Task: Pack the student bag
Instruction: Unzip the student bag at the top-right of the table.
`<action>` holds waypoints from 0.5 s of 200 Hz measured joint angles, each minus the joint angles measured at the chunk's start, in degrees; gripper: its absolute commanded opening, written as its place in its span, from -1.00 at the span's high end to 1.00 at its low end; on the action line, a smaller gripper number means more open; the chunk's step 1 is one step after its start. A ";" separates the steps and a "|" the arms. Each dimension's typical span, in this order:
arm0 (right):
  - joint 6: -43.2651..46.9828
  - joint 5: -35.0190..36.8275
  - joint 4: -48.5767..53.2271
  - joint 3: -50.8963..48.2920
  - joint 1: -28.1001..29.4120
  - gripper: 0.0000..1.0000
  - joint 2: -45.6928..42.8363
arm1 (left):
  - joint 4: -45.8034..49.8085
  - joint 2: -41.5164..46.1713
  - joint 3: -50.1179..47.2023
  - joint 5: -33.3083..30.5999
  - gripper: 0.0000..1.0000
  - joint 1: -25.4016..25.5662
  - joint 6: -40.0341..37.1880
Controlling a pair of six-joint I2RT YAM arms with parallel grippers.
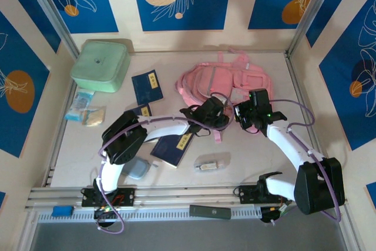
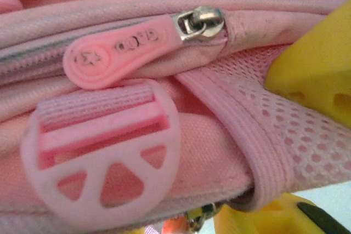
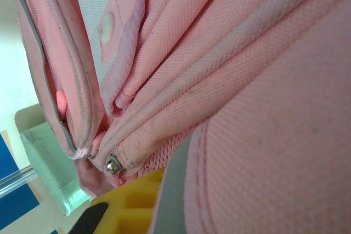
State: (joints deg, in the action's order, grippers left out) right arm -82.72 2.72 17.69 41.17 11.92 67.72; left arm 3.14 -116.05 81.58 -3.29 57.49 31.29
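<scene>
Opening the main compartment appears to be the step in hand. The student bag [image 1: 220,80] is lying flat at the far centre-right of the table [image 1: 247,166], with both arms reaching onto its near edge.

1. The left gripper [image 1: 212,111] is sitting against the bag just beside the metal zip slider [image 2: 200,23] and its pink zip pull [image 2: 112,53]. Its yellow fingers [image 2: 312,75] are standing partly apart with a mesh-edged fold of the bag between them. Whether they are pinching that fold cannot be told.
2. The right gripper [image 1: 248,114] is pressing into the bag's fabric with its jaws together. Whether any cloth is trapped between them is not visible.
3. The zip is reading as done up (the teeth beside the pull are meshed).

The next move is calling for a firm hold on the pull tab, not on the mesh fold or the round buckle [image 2: 101,163] below it, while the other arm is anchoring the soft fabric against the drag. The blue booklets [image 1: 147,86], the mint-green box [image 1: 101,66] and the grey-blue pouch [image 1: 138,168] are lying outside the bag, so packing is judged barely begun.
</scene>
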 measured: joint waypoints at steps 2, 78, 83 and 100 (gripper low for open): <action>0.02 -0.07 0.00 0.00 -0.02 1.00 0.00 | 0.02 0.00 0.00 -0.07 0.43 0.00 0.13; 4.04 -1.64 1.49 0.61 -1.90 1.00 0.00 | -1.38 0.15 -0.39 -0.66 1.00 -0.37 -1.40; 4.68 -1.88 1.70 0.81 -2.23 1.00 -0.02 | -1.49 0.22 -0.55 -0.63 1.00 -0.35 -1.42; 6.86 -3.02 2.47 1.14 -3.63 1.00 -0.11 | -1.57 0.85 -1.07 -0.46 1.00 -0.39 -1.97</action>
State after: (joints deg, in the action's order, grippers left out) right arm -75.85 -0.30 20.16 42.30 8.29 67.61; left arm 1.56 -115.20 80.51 -3.75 57.10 29.32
